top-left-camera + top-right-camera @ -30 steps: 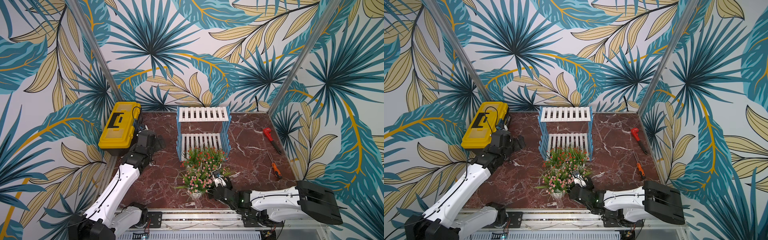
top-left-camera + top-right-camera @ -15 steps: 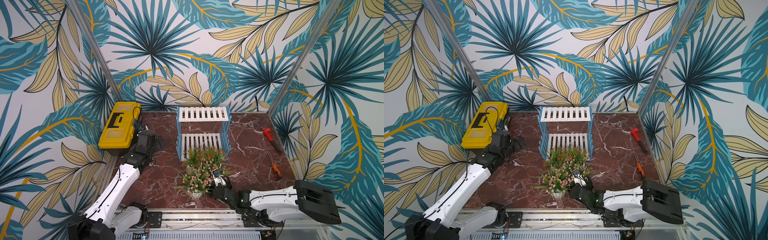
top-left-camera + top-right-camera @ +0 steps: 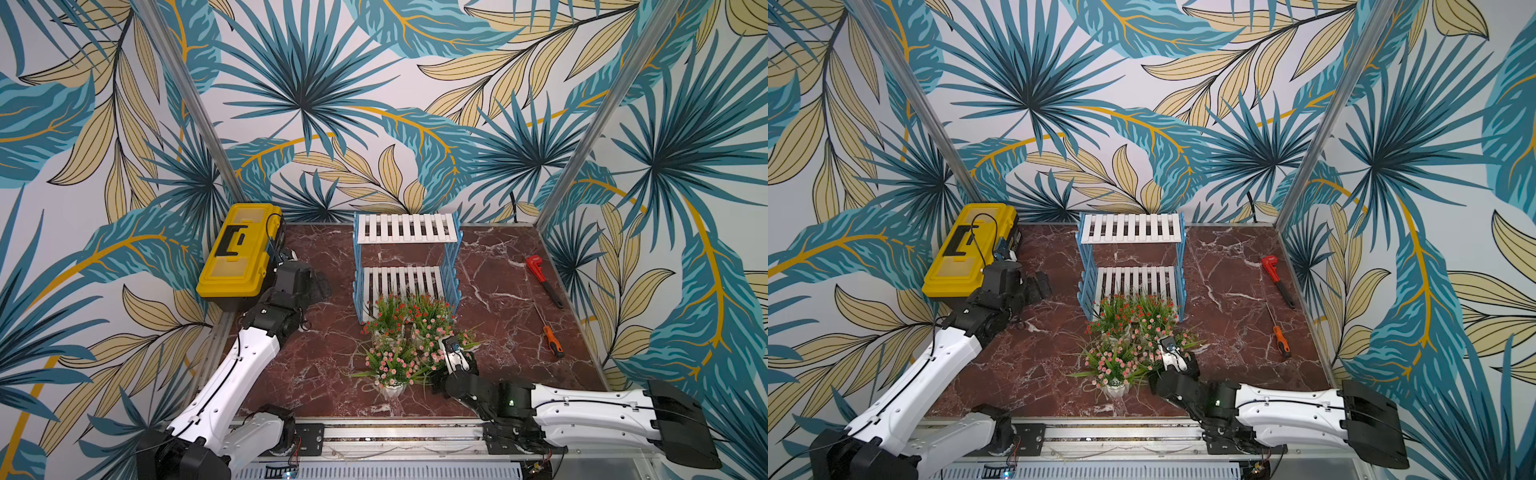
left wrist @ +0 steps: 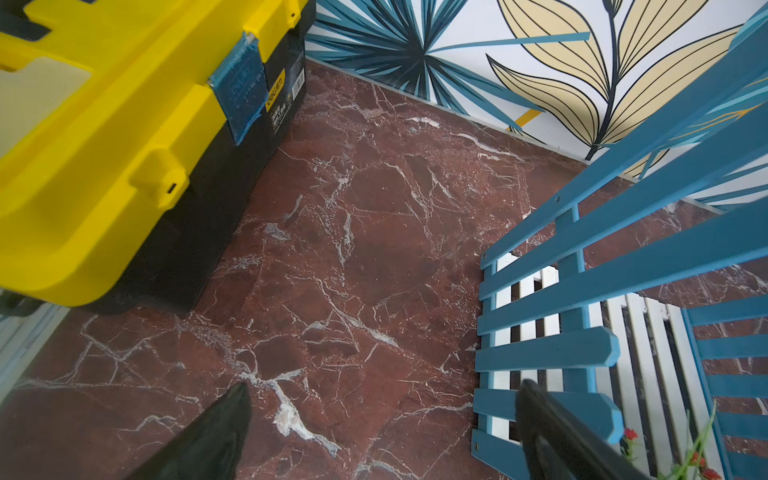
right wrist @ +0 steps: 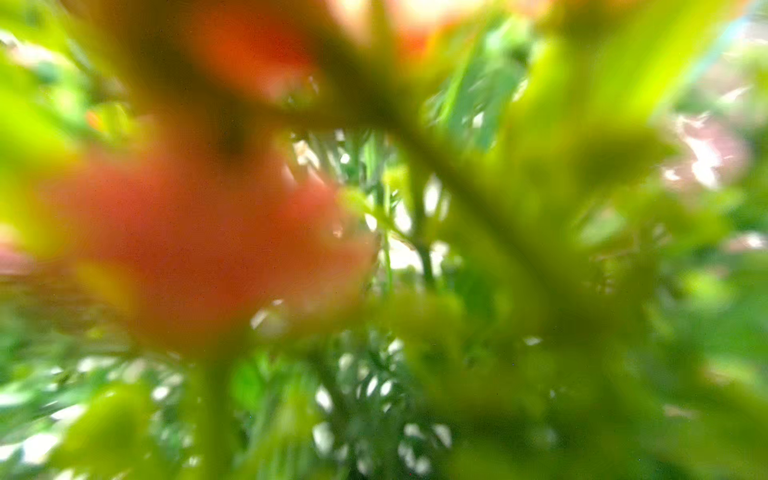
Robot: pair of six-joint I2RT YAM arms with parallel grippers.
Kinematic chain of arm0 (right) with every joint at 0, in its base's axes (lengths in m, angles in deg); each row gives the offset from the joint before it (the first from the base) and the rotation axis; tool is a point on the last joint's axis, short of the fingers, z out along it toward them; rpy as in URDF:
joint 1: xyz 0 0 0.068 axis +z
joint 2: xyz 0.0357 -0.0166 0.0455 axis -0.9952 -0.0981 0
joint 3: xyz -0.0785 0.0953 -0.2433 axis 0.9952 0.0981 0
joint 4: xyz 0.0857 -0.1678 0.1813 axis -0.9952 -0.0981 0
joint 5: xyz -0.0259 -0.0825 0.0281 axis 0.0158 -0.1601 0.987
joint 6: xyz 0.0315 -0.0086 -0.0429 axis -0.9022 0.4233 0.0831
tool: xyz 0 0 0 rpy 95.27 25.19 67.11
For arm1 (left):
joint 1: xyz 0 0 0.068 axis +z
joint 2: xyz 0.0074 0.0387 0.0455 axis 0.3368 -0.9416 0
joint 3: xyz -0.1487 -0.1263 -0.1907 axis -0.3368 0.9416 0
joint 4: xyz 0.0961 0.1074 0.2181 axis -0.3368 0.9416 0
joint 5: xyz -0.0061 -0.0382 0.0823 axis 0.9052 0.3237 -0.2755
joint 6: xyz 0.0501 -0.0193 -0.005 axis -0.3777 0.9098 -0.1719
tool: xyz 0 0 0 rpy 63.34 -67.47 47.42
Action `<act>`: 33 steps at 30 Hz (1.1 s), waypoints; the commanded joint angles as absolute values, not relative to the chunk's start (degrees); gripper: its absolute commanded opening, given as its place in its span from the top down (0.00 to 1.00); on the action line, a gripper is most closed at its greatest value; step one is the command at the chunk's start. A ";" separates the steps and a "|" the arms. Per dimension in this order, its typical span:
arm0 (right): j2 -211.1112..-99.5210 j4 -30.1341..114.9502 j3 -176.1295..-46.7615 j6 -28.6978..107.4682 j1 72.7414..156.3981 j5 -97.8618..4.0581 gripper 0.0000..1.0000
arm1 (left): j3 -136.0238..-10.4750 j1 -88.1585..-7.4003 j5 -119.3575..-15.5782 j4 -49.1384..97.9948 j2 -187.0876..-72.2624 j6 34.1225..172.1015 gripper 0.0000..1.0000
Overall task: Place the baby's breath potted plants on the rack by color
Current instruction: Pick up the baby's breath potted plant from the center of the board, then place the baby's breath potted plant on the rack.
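The baby's breath potted plants stand bunched on the marble just in front of the rack (image 3: 407, 228) (image 3: 1131, 226). Two red-flowered ones (image 3: 390, 316) (image 3: 1117, 309) are nearest its lower tier (image 3: 401, 282). A pink one (image 3: 390, 365) (image 3: 1113, 365) in a white pot (image 3: 392, 390) is closest to the front edge. Another pink one (image 3: 440, 353) surrounds my right gripper (image 3: 436, 374), whose jaws are buried in foliage. The right wrist view is only blurred leaves and a reddish bloom (image 5: 208, 232). My left gripper (image 4: 384, 386) (image 3: 320, 286) hangs open and empty over bare marble beside the rack's blue side frame (image 4: 540, 357).
A yellow toolbox (image 3: 241, 249) (image 4: 104, 145) sits at the back left, close behind my left gripper. A red wrench (image 3: 540, 278) and an orange-handled screwdriver (image 3: 550, 338) lie along the right wall. Both rack tiers carry nothing.
My right arm has shifted a little to the right, its gripper still inside the foliage. The left arm has not visibly moved.
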State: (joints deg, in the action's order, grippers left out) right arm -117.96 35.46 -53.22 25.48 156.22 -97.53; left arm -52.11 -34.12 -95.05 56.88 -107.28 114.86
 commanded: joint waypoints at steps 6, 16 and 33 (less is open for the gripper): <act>-107.86 19.70 -59.72 26.90 156.08 -101.45 0.78 | -51.02 -34.27 -94.31 57.10 -106.88 114.19 0.00; -110.38 7.97 -78.03 34.46 155.61 -101.45 0.81 | -50.77 -34.26 -91.47 57.09 -106.33 113.09 0.00; -139.36 6.66 -119.94 50.55 131.99 -74.22 0.85 | -52.88 -34.28 -86.96 58.20 -102.78 110.41 0.01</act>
